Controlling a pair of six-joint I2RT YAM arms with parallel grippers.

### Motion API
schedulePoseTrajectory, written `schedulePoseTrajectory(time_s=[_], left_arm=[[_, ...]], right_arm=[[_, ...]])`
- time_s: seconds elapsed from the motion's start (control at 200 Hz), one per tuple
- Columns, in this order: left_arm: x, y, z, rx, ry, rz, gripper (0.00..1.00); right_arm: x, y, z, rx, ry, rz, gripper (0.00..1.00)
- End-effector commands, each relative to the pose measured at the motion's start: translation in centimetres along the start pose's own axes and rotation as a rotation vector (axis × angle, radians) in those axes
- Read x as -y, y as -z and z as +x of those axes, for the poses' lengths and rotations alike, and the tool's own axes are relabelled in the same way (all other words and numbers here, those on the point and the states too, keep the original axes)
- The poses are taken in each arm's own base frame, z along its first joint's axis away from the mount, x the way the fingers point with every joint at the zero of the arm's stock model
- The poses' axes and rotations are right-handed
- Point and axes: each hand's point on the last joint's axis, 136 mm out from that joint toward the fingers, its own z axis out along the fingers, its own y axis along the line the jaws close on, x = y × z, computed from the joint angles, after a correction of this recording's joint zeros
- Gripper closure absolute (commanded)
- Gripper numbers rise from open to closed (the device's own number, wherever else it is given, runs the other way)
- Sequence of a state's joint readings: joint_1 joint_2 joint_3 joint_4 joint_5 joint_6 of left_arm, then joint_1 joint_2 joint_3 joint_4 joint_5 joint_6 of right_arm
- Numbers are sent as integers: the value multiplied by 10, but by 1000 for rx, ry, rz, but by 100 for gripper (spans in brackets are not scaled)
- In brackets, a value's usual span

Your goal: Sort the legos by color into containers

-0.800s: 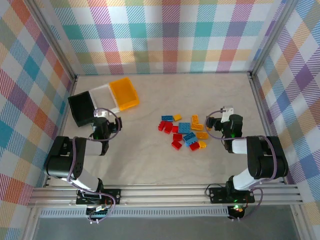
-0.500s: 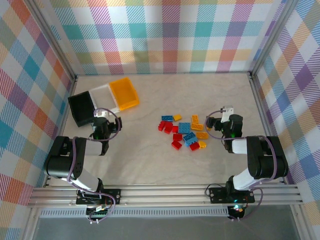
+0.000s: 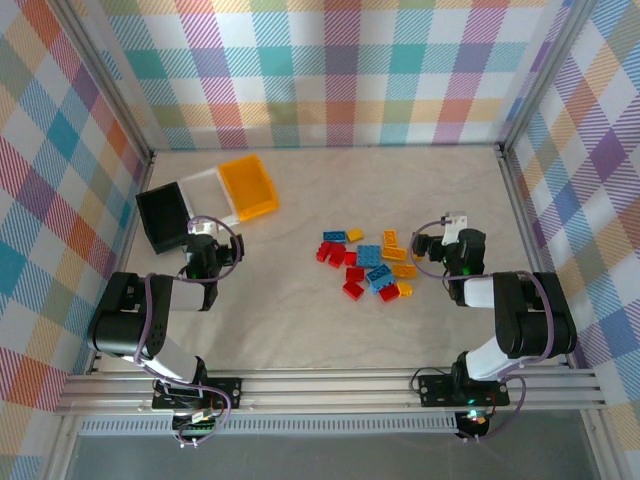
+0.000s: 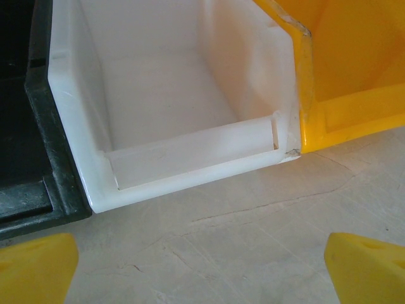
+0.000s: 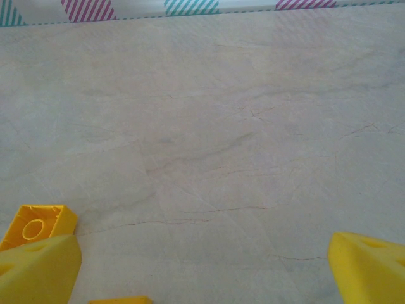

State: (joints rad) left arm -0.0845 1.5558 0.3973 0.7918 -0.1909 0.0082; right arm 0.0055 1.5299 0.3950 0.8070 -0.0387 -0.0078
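1. Pointing left tool (image 3: 203,238), spread wide and empty, at white container (image 3: 210,190), flanked by black container (image 3: 162,217) and yellow container (image 3: 248,186)
2. Poising right tool (image 3: 446,240), equally wide and empty, just right of legos (image 3: 365,262) scattered on desk (image 3: 300,320)

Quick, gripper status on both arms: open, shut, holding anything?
Left gripper: open, holding nothing, facing the white bin.
Right gripper: open, holding nothing, a yellow lego close by one fingertip.
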Motion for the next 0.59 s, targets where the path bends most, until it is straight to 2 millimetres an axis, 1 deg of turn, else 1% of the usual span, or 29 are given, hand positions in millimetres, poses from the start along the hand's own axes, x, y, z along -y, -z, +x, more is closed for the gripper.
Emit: schedulePoseTrajectory(time_s=[0.0,0.24,0.345,0.475,0.525,0.54,0.59], left_arm=[[5,-2,-11,33,-5,21,0],[6,-2,-12,36,-4,21,0],[5,-2,-11,34,-4,21,0],[5,-2,-12,36,-3,19,0],[1,-1,-16,38,5,-5,0],[0,-1,-17,36,8,-14,0],[-4,1,-24,30,14,-42,0]], right_arm=[[-1,-3,-11,28,-11,-18,0],[-1,-2,-13,32,-11,-15,0],[3,2,-23,21,-24,11,0],[3,6,-26,6,-29,17,0],[3,9,-31,14,-35,22,0],[4,9,-26,-13,-40,25,0],[6,10,-25,-40,-68,40,0]])
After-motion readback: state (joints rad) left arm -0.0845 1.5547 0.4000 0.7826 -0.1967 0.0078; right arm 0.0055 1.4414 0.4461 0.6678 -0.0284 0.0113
